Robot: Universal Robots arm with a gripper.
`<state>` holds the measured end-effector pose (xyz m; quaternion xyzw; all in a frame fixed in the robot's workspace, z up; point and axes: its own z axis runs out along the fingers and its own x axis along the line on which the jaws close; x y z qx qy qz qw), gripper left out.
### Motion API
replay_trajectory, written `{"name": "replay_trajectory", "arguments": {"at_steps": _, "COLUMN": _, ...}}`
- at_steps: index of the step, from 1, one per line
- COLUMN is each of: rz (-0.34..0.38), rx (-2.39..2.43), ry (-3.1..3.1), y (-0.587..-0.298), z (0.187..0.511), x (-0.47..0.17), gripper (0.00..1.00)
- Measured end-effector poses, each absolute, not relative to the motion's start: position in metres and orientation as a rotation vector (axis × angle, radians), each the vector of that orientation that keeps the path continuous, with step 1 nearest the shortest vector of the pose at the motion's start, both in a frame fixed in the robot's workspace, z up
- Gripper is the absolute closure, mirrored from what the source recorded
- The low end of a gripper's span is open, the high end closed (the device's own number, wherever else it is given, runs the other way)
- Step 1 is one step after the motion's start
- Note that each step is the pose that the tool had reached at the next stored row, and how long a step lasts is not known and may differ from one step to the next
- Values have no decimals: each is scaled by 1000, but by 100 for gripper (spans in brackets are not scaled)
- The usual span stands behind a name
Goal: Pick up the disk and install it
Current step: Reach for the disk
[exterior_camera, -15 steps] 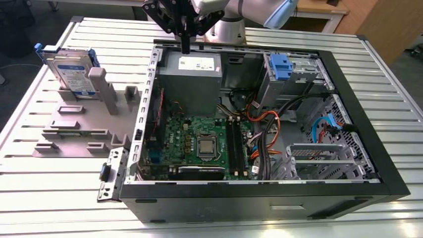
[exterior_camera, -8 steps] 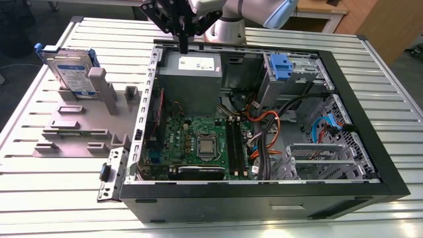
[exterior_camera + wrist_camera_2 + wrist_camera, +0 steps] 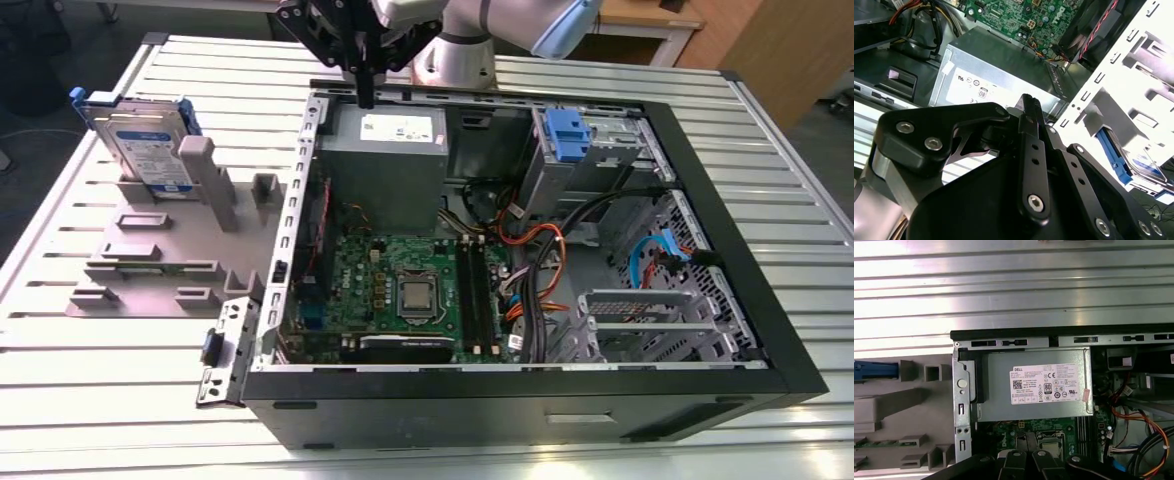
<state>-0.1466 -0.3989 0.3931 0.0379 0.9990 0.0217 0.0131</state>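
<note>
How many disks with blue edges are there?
1. The disk stands upright in the grey holder, at the exterior view's left of the open computer case. Another could be hidden in the grey cage inside the case.

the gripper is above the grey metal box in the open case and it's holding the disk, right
Not quite. The gripper is above the grey metal box, but it holds nothing. The exterior view shows the disk standing on edge in the grey holder at that view's left.
</note>
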Motion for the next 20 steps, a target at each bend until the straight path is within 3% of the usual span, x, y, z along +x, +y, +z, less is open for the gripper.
{"name": "replay_trajectory", "arguments": {"at_steps": 20, "rz": 68, "rx": 118, "ry": 3112, "y": -399, "z": 393, "x": -151, "gripper": 89}}
